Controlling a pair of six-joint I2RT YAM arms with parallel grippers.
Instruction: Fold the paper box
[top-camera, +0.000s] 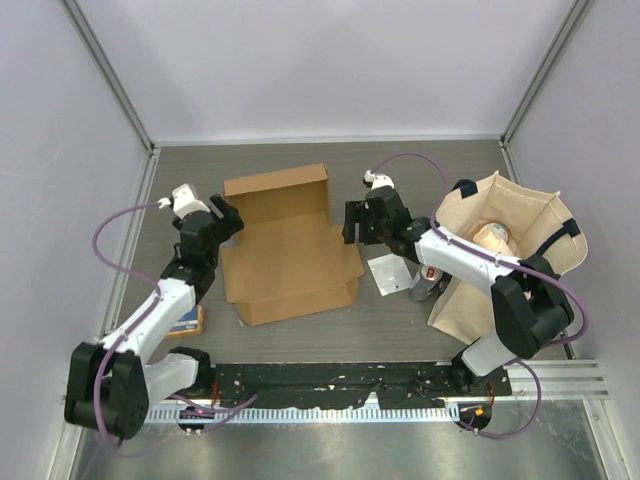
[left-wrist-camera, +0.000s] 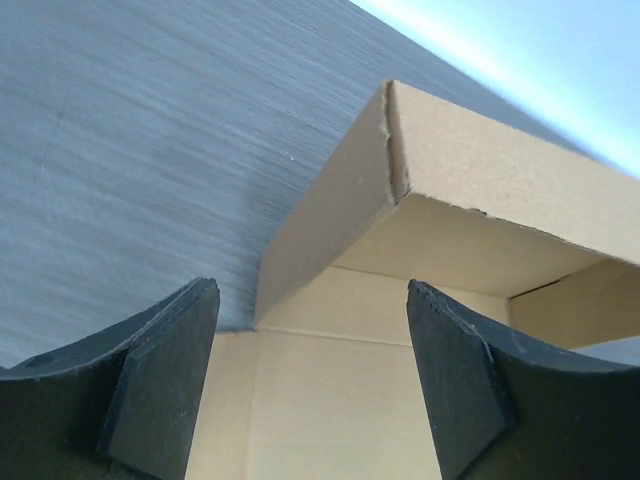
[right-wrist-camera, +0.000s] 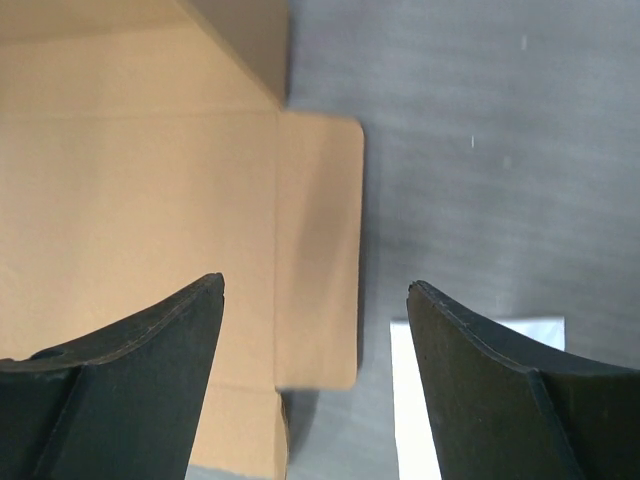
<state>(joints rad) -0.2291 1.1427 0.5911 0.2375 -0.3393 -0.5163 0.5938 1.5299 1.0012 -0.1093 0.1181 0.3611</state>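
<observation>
The paper box is brown corrugated cardboard, half formed, in the middle of the table. Its back part stands up as walls; the front panel and a right side flap lie flat. My left gripper is open at the box's left edge; its wrist view shows the raised corner and the flat panel between the fingers. My right gripper is open above the box's right edge; the side flap lies between its fingers. Neither holds anything.
A beige tote bag with dark handles stands at the right with an item inside. A white paper slip and a small can lie between bag and box. An orange-and-blue packet lies near the left arm.
</observation>
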